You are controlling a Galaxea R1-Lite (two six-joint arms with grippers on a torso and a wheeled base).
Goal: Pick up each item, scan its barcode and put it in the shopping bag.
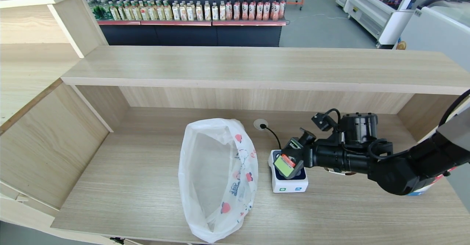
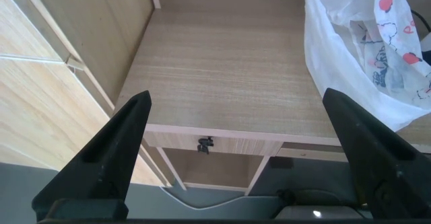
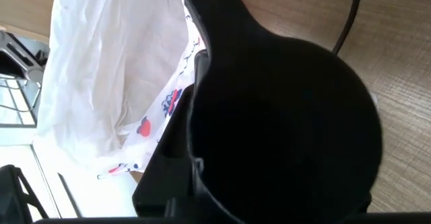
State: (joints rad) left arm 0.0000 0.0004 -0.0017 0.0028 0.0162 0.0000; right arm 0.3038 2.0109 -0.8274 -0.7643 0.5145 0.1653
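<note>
A white shopping bag [image 1: 216, 179] with red and blue prints stands open on the wooden counter. Just right of it sits a small white scanner box [image 1: 290, 182] with a dark top. My right gripper [image 1: 289, 156] is shut on a black container with a green and red label, held tilted just above the scanner's top. In the right wrist view a dark rounded shape [image 3: 283, 123] blocks most of the picture, with the bag [image 3: 101, 76] behind it. My left gripper [image 2: 236, 163] stands open with nothing in it, just off the counter's front edge, with the bag [image 2: 363, 42] ahead of it.
A black cable [image 1: 273, 134] runs from a round hole in the counter [image 1: 260, 123] to the scanner. A raised wooden ledge [image 1: 257, 68] runs along the back and a wooden side wall [image 1: 47, 142] closes the left. Part of a blue and white item [image 1: 422, 191] peeks from under the right arm.
</note>
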